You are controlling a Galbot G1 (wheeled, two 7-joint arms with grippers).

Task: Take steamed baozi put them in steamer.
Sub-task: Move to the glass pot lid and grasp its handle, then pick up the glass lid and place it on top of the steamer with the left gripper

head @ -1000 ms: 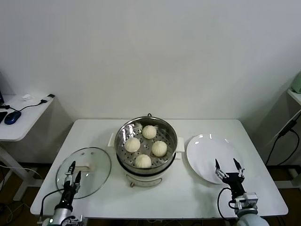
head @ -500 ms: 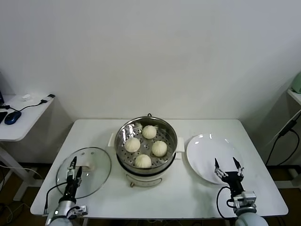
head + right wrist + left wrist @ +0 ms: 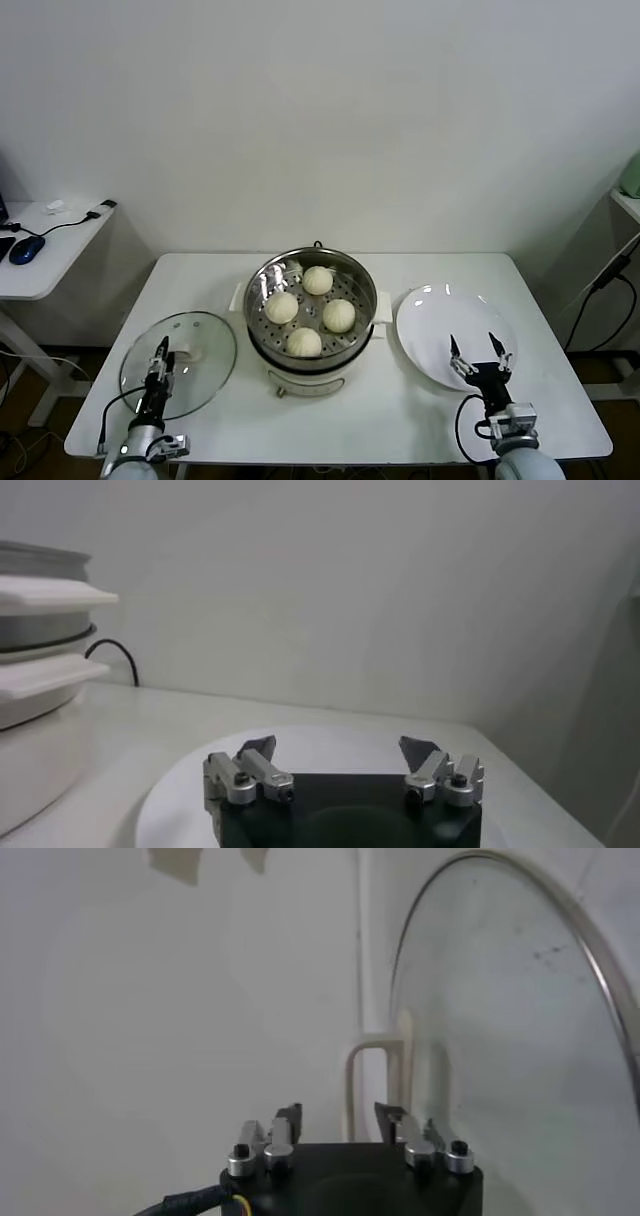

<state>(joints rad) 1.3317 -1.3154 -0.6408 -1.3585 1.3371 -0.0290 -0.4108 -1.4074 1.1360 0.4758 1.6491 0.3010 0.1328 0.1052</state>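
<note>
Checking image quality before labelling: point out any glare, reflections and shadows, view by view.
Head view: bright glare on the plate rim and the steamer wall, reflections on the glass lid. Left wrist view: two soft shadows on the wall, lid handle seen partly through glass. Right wrist view: even, dim light, no glare.

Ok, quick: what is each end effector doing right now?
Left end effector: partly open, empty, facing the glass lid's handle.
Right end effector: wide open, empty, over the white plate.
</note>
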